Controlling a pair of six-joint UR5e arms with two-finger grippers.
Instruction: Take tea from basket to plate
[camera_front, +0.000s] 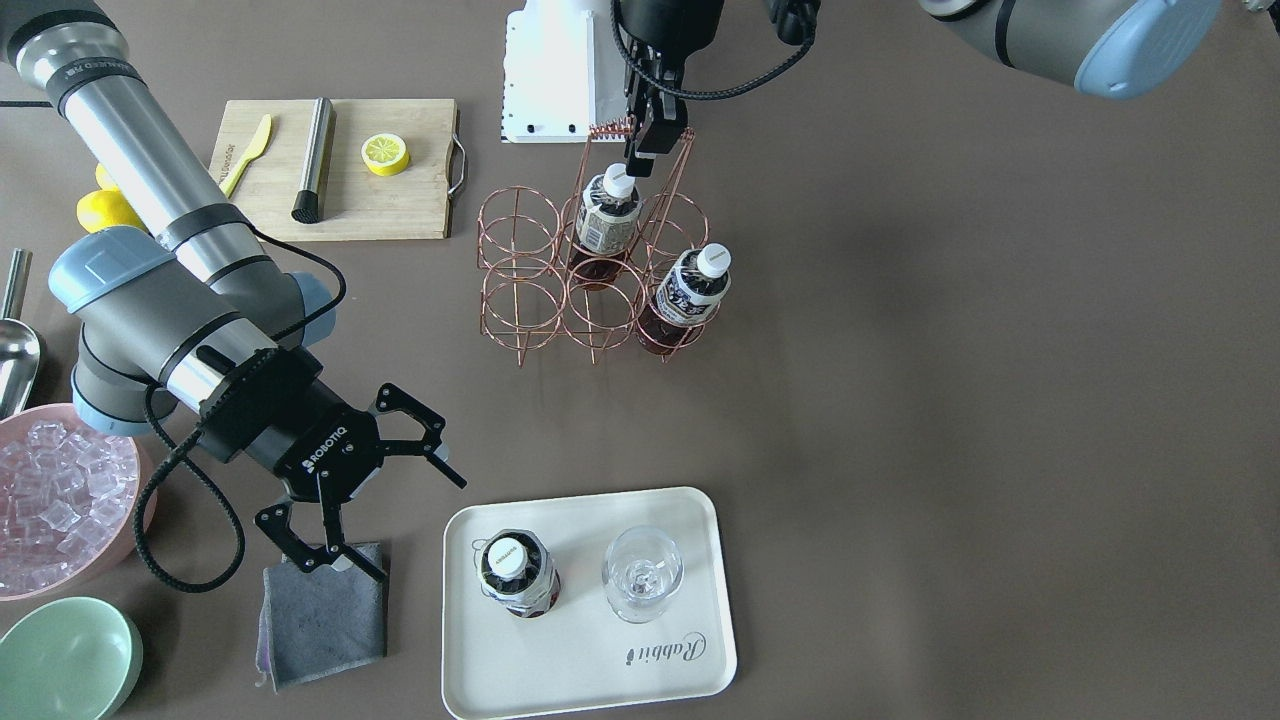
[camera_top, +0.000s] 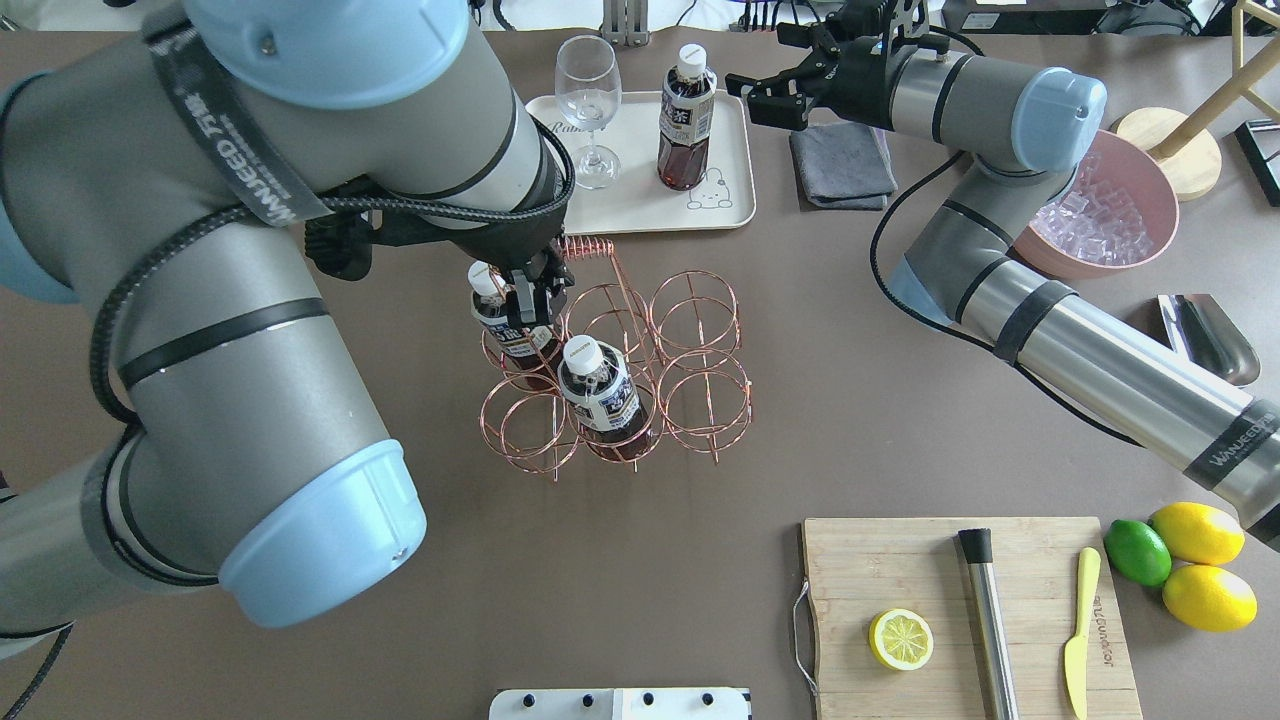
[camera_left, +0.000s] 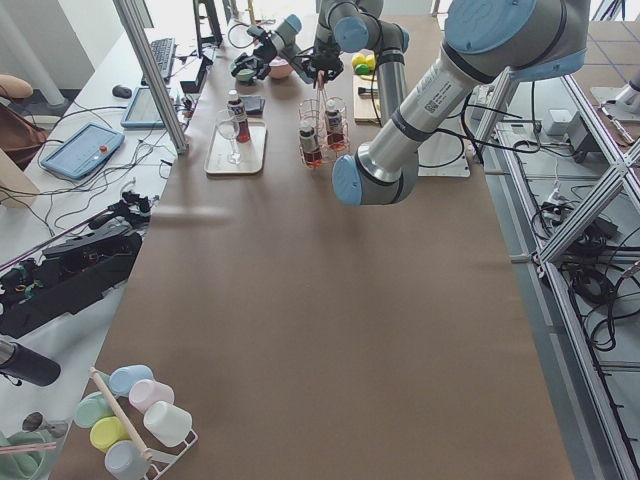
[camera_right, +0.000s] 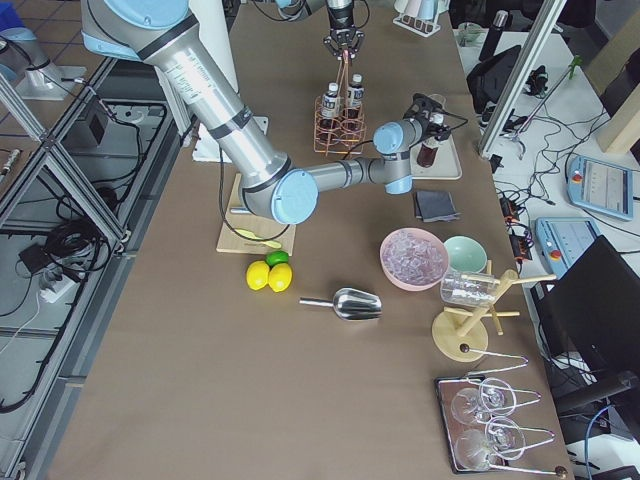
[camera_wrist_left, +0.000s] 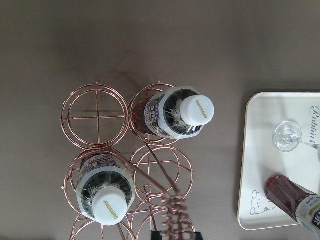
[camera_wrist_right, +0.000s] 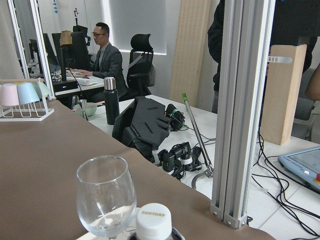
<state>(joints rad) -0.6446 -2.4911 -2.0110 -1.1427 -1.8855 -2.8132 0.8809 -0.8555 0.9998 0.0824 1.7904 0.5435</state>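
You have one tea (camera_front: 515, 572) upright on plate (camera_front: 580, 670) beside glass (camera_front: 642, 573). Two bottles (camera_front: 604, 222) (camera_front: 688, 292) wait in basket (camera_front: 515, 300) cells. Left gripper (camera_front: 655, 145) at basket handle, finger state unclear. Right gripper (camera_front: 415, 530) fingers apart, empty, over cloth (camera_front: 320, 620).

"Rabbit" plate (camera_front: 560, 672), "SUNTORY" tea cap (camera_wrist_left: 197, 110), "ROBOTIQ" right end effector (camera_front: 421, 531)

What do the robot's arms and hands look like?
The left arm and right arm are fat silver-grey tubes with pale blue round caps at the joints and black bands with white lettering. Black cables loop along them. The left hand and right hand are black; the right one has two jointed fingers and white ROBOTIQ lettering.
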